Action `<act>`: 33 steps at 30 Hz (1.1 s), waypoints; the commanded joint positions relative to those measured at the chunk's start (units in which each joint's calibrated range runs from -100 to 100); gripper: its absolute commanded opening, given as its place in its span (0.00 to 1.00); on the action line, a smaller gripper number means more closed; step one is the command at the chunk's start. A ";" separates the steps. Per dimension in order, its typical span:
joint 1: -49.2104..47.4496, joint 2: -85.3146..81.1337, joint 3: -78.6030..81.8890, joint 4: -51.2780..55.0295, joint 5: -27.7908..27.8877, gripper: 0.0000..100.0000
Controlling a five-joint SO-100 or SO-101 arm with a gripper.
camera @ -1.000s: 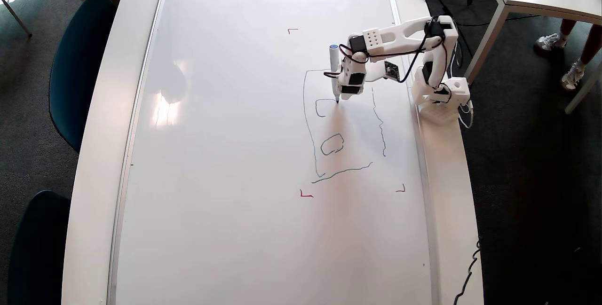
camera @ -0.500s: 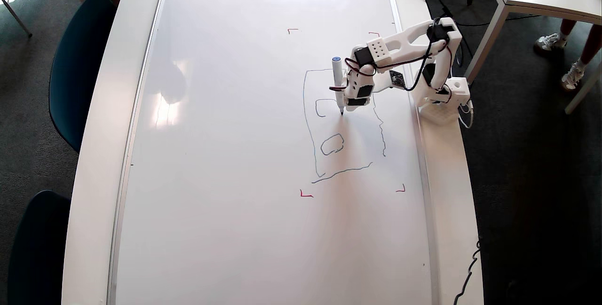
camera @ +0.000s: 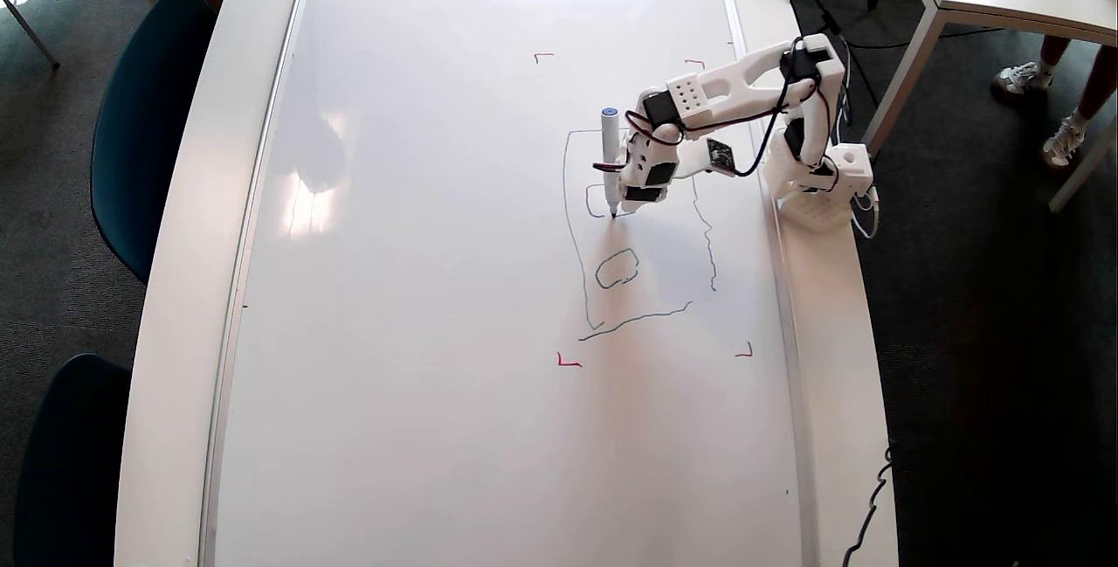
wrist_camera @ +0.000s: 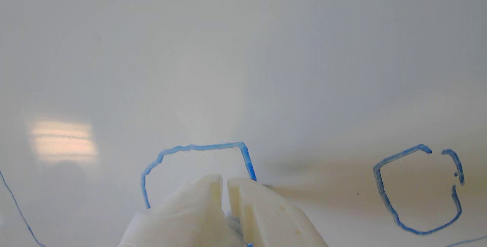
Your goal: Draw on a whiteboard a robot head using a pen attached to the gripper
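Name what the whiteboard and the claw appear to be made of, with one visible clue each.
Whiteboard: glossy coated sheet, likely melamine or enamelled steel; it mirrors window glare.
Claw: matte off-white plastic, probably 3D-printed; faint ridges on its faces.

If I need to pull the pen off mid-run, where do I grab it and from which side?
Judging from the overhead view, take the pen by its upper barrel, just under the blue cap, coming from the left. It stands nearly upright, tip on the whiteboard. The gripper and its wires crowd the lower barrel's right side, while the top sticks up free.
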State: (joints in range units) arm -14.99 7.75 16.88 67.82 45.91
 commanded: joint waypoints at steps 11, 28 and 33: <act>1.27 -2.48 -6.89 2.46 -0.50 0.01; -3.30 -10.32 0.56 8.81 -2.36 0.01; -5.29 -10.07 2.20 5.33 -3.85 0.01</act>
State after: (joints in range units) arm -19.48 0.00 18.42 75.52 43.11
